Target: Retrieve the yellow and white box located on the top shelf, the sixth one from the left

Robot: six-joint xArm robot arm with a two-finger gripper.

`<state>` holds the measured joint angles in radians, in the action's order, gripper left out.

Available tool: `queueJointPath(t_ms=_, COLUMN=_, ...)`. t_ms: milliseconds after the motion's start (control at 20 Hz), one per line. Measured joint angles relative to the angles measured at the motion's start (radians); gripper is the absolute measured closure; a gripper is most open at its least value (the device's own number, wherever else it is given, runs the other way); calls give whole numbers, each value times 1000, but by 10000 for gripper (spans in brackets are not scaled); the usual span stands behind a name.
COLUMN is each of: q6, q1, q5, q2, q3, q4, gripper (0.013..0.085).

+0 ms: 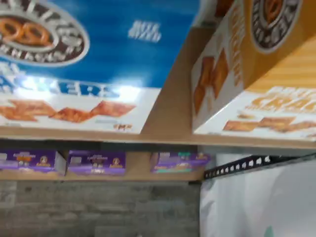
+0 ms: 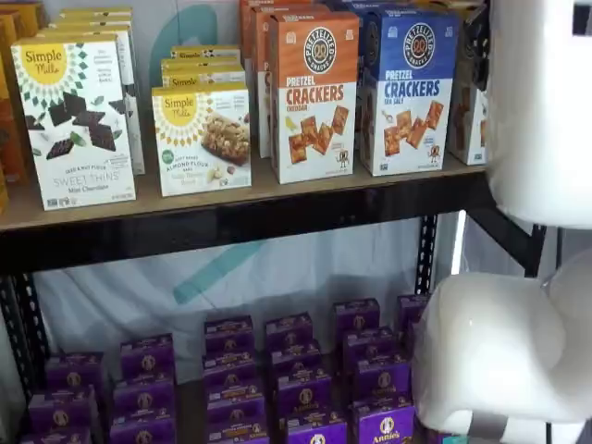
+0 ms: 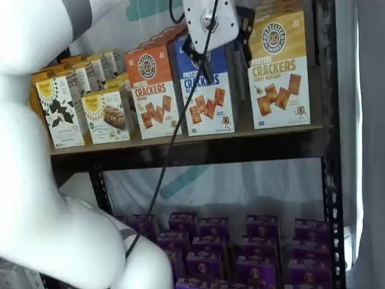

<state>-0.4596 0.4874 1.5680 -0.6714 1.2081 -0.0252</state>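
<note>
The yellow and white box stands upright at the right end of the top shelf, next to a blue-and-white crackers box. My gripper hangs from the view's top edge in front of the blue box's upper part, just left of the yellow box. A gap shows between its two black fingers, and nothing is held in it. The wrist view looks closely at the yellow box and the blue box on the shelf board. In a shelf view only a sliver of the yellow box shows beside the white arm.
An orange-and-white crackers box and Simple Mills boxes fill the shelf to the left. Small purple boxes crowd the lower level. A black upright bounds the shelf on the right. A black cable hangs from the gripper, and the white arm fills the foreground.
</note>
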Motion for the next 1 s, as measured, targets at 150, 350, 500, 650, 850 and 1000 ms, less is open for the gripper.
queueJointPath(t_ms=150, q6=-25, q1=33, q5=-28, q2=27, q3=31, q4=18, gripper=130)
queueJointPath(t_ms=350, q6=-70, q1=83, q5=-32, q2=71, q3=85, q4=64, gripper=130)
queueJointPath(t_ms=500, q6=-83, q1=95, q5=-17, q2=100, q3=121, q4=61, gripper=130)
queueJointPath(t_ms=650, q6=-107, q1=122, q5=-1, q2=127, q3=154, q4=95, gripper=130)
queueJointPath(t_ms=850, q6=-131, q1=150, q5=12, q2=151, q3=186, q4=133, gripper=130)
queueJointPath(t_ms=1000, q6=-138, q1=158, q5=16, q2=161, q3=200, q4=141, gripper=130)
